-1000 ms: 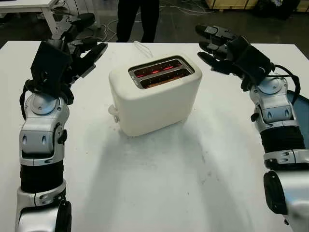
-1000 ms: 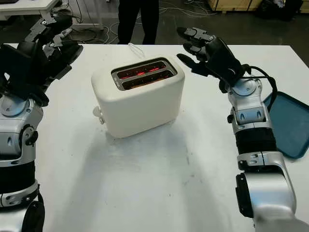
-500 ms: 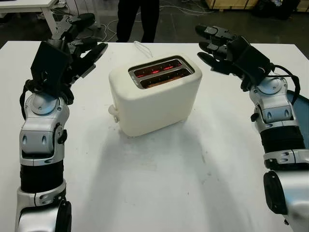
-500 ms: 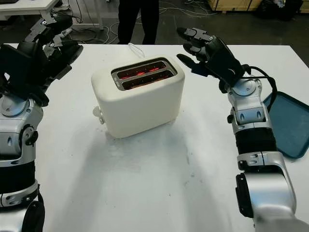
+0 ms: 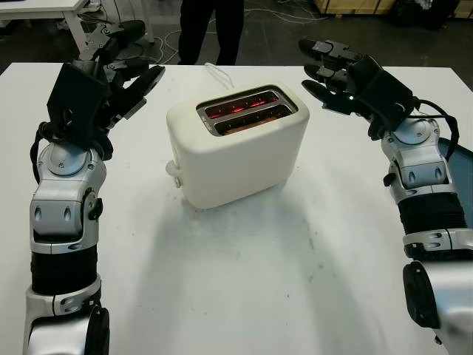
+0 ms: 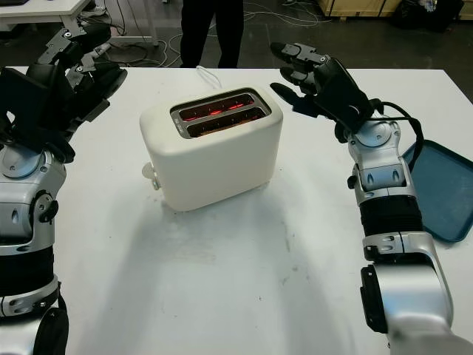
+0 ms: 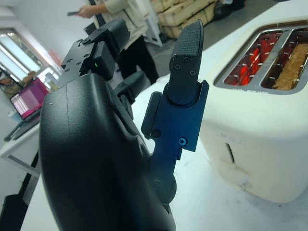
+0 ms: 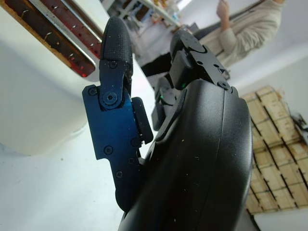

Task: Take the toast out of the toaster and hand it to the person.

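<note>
A cream toaster (image 5: 236, 151) stands mid-table, its two slots glowing red inside. A slice of toast (image 7: 291, 60) sits low in one slot. My left hand (image 5: 122, 70) is raised to the left of the toaster, open, apart from it. My right hand (image 5: 332, 70) is raised to the right of the toaster near its top corner, open, not touching it. A person (image 5: 209, 29) in dark trousers stands behind the table's far edge; a beige sleeve (image 8: 250, 29) appears in the right wrist view.
The white table (image 5: 244, 288) spreads in front of the toaster. A blue tray (image 6: 443, 192) lies at the right edge. The toaster's white cord (image 5: 214, 72) runs off the far side. Desks and wooden crates stand on the floor behind.
</note>
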Tool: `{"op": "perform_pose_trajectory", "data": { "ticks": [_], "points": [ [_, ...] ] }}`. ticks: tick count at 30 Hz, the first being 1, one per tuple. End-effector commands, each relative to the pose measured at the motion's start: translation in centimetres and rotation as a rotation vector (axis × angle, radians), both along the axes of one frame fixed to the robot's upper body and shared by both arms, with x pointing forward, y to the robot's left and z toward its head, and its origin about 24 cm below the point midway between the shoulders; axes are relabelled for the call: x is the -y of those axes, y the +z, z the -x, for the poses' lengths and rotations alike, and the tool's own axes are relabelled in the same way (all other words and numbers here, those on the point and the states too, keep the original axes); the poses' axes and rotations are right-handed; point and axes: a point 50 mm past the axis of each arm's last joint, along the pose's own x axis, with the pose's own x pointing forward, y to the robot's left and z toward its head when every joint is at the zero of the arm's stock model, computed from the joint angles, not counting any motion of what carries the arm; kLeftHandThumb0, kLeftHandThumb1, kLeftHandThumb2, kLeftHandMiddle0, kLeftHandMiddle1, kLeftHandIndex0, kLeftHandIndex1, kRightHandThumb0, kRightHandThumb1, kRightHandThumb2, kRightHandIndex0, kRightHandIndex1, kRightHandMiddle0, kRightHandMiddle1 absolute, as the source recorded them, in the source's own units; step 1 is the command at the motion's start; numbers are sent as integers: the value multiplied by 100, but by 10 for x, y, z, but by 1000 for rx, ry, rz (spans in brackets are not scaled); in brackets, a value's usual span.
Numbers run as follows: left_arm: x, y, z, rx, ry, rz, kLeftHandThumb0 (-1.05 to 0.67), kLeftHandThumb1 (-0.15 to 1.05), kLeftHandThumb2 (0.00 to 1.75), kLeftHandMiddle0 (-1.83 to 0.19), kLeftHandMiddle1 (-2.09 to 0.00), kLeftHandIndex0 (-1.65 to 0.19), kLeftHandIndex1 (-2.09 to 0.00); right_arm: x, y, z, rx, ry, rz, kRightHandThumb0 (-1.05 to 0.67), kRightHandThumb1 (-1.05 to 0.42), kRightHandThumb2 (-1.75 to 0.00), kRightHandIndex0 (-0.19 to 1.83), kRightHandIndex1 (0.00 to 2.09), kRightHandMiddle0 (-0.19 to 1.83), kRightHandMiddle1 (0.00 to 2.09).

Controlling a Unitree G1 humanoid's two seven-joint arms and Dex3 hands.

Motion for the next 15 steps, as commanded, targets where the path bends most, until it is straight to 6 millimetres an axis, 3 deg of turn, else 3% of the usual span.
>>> {"op": "perform_pose_trajectory", "data": {
  "ticks": [1, 15],
  "points": [
    [-1, 1, 1, 5, 9, -9, -49, 92, 8, 0, -105, -18, -62, 0, 1, 0, 13, -3, 4, -68, -92, -40, 36, 1, 36, 1],
    [-1, 1, 1, 6, 5, 2, -49, 92, 8, -1, -105, -18, -61, 0, 1, 0, 18, 2, -3, -68, -92, -40, 35, 1, 36, 0]
  ]
}}
